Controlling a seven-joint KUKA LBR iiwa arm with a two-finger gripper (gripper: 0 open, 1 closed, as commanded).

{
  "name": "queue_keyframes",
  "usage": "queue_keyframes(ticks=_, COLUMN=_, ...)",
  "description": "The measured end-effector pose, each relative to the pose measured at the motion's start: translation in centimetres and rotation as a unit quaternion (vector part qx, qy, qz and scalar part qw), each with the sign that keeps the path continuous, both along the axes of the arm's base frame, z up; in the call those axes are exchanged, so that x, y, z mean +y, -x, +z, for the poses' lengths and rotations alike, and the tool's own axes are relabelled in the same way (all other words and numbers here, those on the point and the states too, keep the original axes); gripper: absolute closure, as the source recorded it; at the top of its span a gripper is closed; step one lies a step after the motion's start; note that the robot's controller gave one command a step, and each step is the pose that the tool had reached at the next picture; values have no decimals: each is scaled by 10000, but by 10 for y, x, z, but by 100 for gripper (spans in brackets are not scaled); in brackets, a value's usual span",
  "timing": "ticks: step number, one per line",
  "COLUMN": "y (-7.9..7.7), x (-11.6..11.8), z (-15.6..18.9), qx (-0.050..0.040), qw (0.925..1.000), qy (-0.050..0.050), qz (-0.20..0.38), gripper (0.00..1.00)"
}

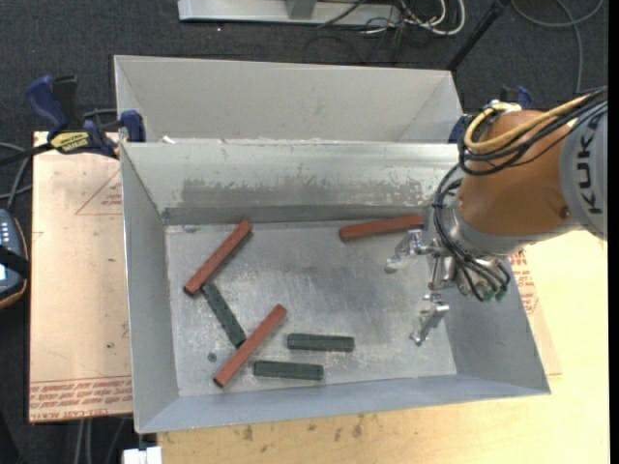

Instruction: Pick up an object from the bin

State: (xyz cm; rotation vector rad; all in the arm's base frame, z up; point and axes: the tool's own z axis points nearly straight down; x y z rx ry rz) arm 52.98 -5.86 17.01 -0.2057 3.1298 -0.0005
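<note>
The bin [155, 356] turns its sloping near wall to the camera. Just past the foot of that wall, well to the left of the tool [403, 303] and nearer than it, lies a flat dark green bar [288, 369]. A second dark green bar [320, 341] lies just beyond it, a little closer to the tool and almost parallel to the first.

Left of those two, farther from the tool, a long red-brown bar [250, 345] runs on a slant, its near end close to the near wall. It crosses the near end of a slanted dark green bar [222, 315] and seems to lie on top of it.

The tool itself hangs over the right side of the bin's floor. Its two metal fingers [422, 329] are spread wide, and bare grey floor shows between them. Whether the tips touch the floor cannot be told. Open floor separates the tool from all the bars to its left. Behind the tool, the arm's orange cover [508, 196] and its cables [503, 129] hang over the bin's right wall.

Farther back, on the far left from the tool, an upper red-brown bar [219, 257] slants away, its near end meeting the slanted dark green bar.

The far red-brown bar [382, 228] is the closest thing to the tool. It lies just beyond the far finger, along the foot of the far wall.
</note>
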Motion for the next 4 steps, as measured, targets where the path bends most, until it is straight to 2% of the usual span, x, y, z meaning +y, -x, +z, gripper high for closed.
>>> queue_keyframes(ticks=1, y=-13, x=23, z=-36, qx=20, qw=9969, qy=-9, qz=-781, gripper=0)
queue_keyframes(ticks=2, y=27, x=44, z=-92, qx=-57, qw=9977, qy=-1, qz=673, gripper=100)
queue_keyframes(ticks=3, y=30, x=43, z=-95, qx=4, qw=9977, qy=1, qz=673, gripper=0)
queue_keyframes(ticks=4, y=30, x=43, z=-95, qx=-2, qw=9977, qy=2, qz=674, gripper=0)
